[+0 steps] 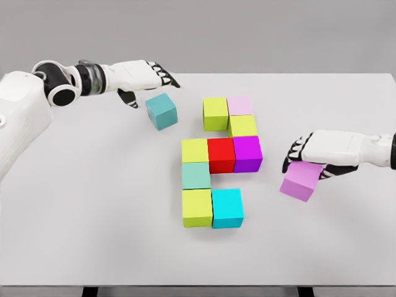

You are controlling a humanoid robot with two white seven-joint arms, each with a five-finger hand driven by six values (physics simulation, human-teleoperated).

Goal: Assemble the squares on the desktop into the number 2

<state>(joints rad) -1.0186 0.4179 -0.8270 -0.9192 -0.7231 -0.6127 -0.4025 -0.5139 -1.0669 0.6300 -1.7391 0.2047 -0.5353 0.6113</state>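
There is one view only, from the camera on the robot's head. It looks forward and down on the white surface (93, 204) from fairly close, so the surface fills most of the picture. A plain grey wall shows beyond its far edge. Both arms come in from the sides.
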